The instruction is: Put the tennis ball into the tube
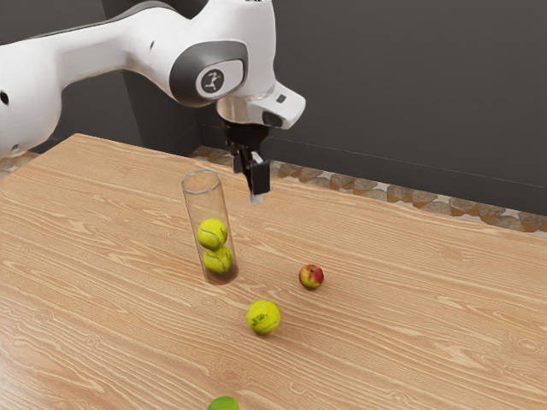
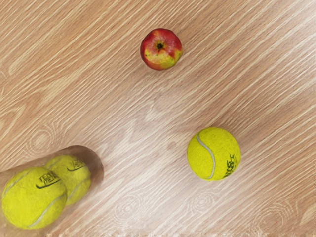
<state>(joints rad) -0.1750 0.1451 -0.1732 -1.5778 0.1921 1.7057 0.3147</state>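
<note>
The black gripper (image 1: 255, 184) is up in the air over the table, beyond the tube and a little toward the exterior view's right of its rim. The clear tube (image 1: 202, 190) stands upright on the table with two tennis balls stacked inside. A loose yellow tennis ball (image 1: 263, 317) lies on the wood beside the tube, well below the hand. From the wrist camera, the loose tennis ball (image 2: 214, 153) appears apart from the tube (image 2: 94, 165), whose two balls show through its wall.
A red and yellow apple (image 1: 311, 276), also visible in the wrist view as an apple (image 2: 161, 49), rests near the loose ball and the tube. A green round object (image 1: 224, 404) is partly cut off at the exterior view's lower edge. The wooden table (image 1: 410, 282) has its far edge beyond the gripper.
</note>
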